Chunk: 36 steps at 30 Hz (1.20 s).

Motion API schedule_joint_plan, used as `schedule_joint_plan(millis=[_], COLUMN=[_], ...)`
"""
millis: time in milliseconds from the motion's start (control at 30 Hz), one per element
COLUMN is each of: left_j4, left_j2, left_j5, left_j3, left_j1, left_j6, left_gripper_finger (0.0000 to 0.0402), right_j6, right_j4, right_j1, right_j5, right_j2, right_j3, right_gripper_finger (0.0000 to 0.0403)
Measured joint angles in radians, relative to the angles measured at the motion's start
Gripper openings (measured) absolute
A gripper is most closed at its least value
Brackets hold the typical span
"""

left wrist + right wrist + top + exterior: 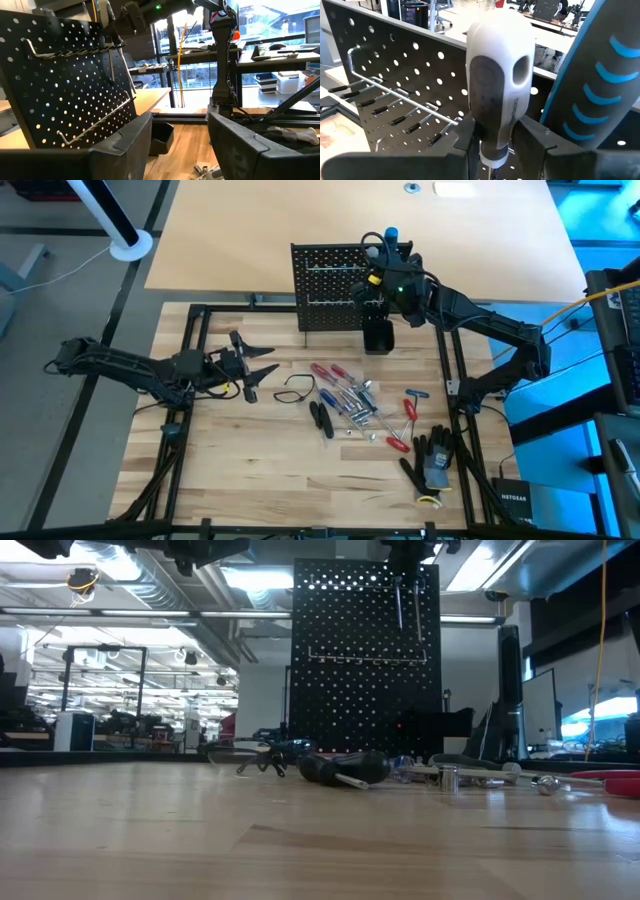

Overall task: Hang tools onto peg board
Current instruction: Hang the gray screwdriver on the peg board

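Observation:
The black peg board (328, 285) stands upright at the table's far side, with wire racks (395, 102) on its face. My right gripper (382, 277) is at the board's upper right corner, shut on a screwdriver (499, 75) with a grey-and-white handle. The screwdriver's thin shaft (400, 605) points down in front of the board. Several more tools (350, 402) lie loose on the table's middle. My left gripper (262, 367) waits open over the table's left part, left of the tools; its fingers (125, 145) have nothing between them. My right gripper pinches the screwdriver's handle at its narrow lower end (492, 150), just above the shaft, between its two fingers. The fingers come nearly level from the table's right side, across the tool. The screwdriver stands upright, handle up, lifted clear of the table.
A small black cup (378, 335) stands at the board's right foot, below my right gripper. Black gloves (432, 462) lie near the table's right front. A pair of glasses (298, 387) lies left of the tool pile. Bare wood shows at the table's near side.

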Motion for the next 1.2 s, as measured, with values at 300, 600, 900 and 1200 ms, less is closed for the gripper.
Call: schedule_joint_plan(millis=[300, 600, 900, 1200], left_j4=[-0.003, -0.007, -0.013, -0.013], left_j2=[0.0, 0.0, 0.0, 0.0], left_j5=[0.0, 0.0, 0.0, 0.0], left_j3=[0.0, 0.0, 0.0, 0.0], left_j1=[0.0, 0.0, 0.0, 0.0], left_j6=[-0.007, -0.008, -0.008, -0.008], left_gripper_finger=[0.0184, 0.0184, 0.0184, 0.0184], right_j6=[0.005, 0.006, 0.025, 0.026], right_j4=[-0.038, -0.043, -0.035, -0.037], right_j1=[0.001, 0.003, 0.003, 0.003], right_j5=[0.004, 0.001, -0.022, -0.095], right_j2=[0.01, -0.004, -0.055, -0.061], right_j3=[-0.004, -0.004, -0.004, -0.002], right_gripper_finger=[0.0138, 0.0186, 0.0197, 0.0198])
